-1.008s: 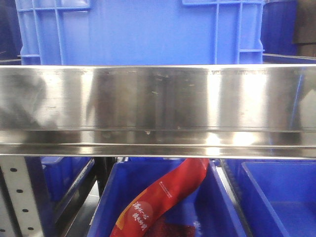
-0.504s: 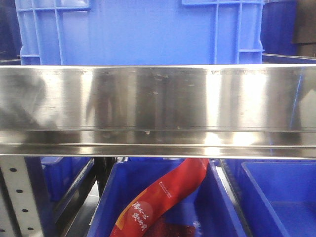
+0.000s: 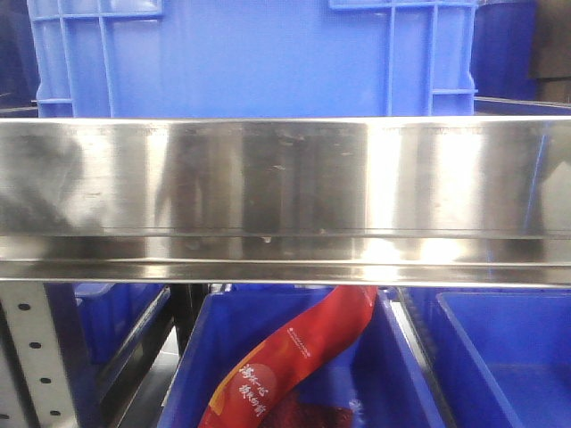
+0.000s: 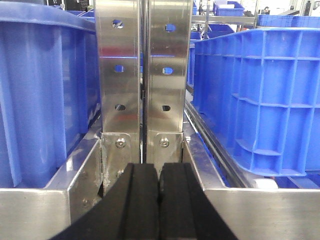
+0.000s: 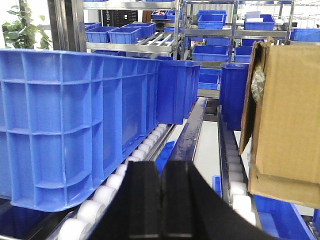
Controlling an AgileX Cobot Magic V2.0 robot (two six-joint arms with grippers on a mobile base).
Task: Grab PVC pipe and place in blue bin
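No PVC pipe shows in any view, so I judge the task to be at its search or approach step, with nothing grabbed yet.

In the front view, a steel rail runs across the middle. At 12 o'clock above it stands a blue crate. Below, at 6 o'clock, an open blue bin holds a red packet; a second bin sits at 4 o'clock.

The left gripper faces two steel posts at 12 o'clock, with a crate at 9 and another at 3. Its fingers are pressed together, holding nothing and touching nothing I can see.

The right gripper looks along a roller lane, with a large crate at 9 o'clock and a cardboard box at 3. Its fingers are likewise pressed together and empty.

The next move calls for finding the pipe first, probably by re-aiming the arms or base, then spreading one pair of fingers before closing in.
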